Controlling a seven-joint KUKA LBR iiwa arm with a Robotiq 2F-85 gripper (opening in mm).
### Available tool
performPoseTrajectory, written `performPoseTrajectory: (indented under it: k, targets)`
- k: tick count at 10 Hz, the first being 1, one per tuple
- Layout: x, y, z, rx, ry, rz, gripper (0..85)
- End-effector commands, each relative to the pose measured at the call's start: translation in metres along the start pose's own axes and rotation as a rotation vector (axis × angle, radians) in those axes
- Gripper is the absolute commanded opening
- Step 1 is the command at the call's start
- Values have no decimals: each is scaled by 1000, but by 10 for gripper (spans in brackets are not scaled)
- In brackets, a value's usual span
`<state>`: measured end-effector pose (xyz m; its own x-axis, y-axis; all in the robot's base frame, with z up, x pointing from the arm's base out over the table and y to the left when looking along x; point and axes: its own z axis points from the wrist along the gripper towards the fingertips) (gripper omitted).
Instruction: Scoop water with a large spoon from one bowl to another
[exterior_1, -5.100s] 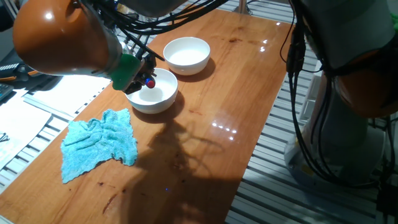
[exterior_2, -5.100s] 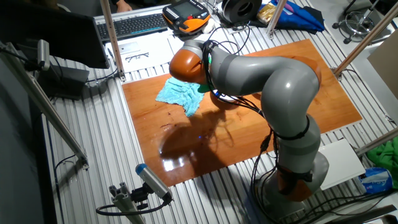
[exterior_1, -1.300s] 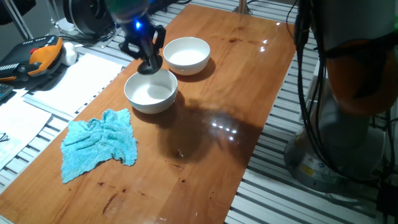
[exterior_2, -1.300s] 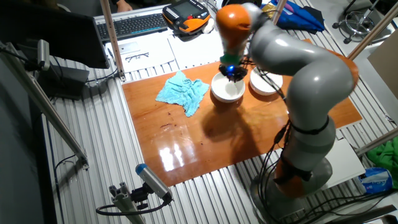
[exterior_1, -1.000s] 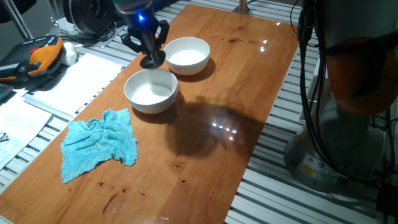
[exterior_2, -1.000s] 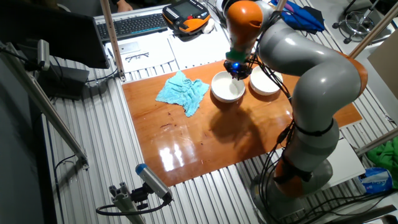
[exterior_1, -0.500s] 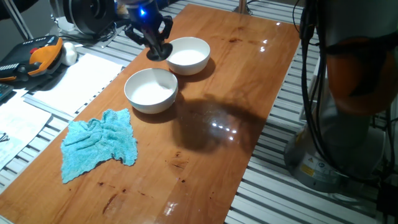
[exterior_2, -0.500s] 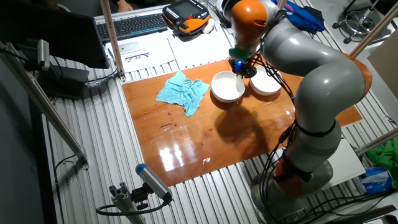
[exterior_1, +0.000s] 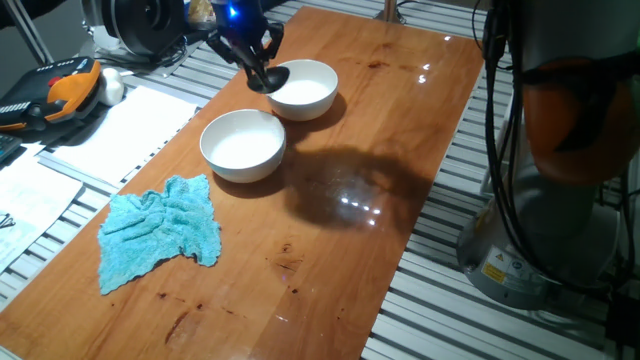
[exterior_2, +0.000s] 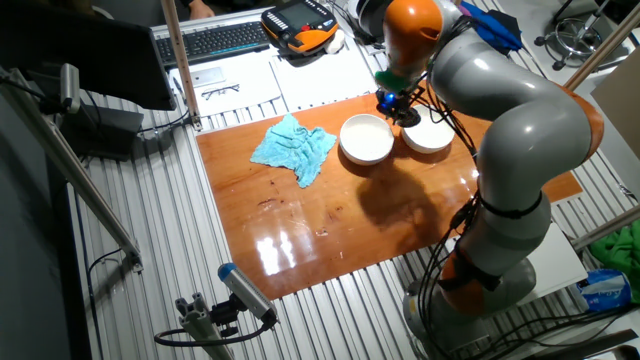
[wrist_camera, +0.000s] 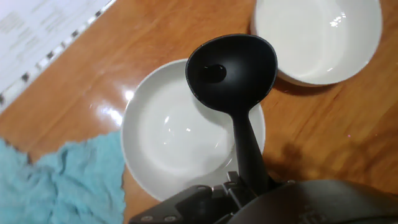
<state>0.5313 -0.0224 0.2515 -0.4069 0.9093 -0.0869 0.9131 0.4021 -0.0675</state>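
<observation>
The two-finger gripper (exterior_1: 247, 40) is clamped on the handle of the black plastic ladle with a deep round cup (wrist_camera: 231, 71), holding it well above the table; in the hand view the handle runs straight out from between the jaws, so the ladle's long axis follows the line of the fingers and its cup points away from the hand. The cup faces upward with its hollow open to the camera (a small glint sits near its far edge, though whether it holds any clear water cannot be told). Directly beneath the handle and the near half of the cup lies one round white bowl (wrist_camera: 163, 140), and beyond the cup's far rim, slightly off to one side, lies a second round white bowl (wrist_camera: 318, 37); the cup overlaps the gap of bare wood between the two. In one fixed view the ladle's cup (exterior_1: 268, 80) hangs at the rim of that farther bowl (exterior_1: 310, 85). A crumpled turquoise cloth (wrist_camera: 43, 180) lies on the wooden table (wrist_camera: 323, 130) to one side of the hand, beside the nearer bowl.
</observation>
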Motion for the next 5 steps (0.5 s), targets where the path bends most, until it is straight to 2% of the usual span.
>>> performPoseTrajectory:
  k: [1, 3, 5]
  targets:
    - [-2, -1, 1, 13, 2, 163, 0]
    - [-7, 0, 5, 25, -18, 242, 0]
    - [-15, -2, 12, 20, -20, 299, 0]
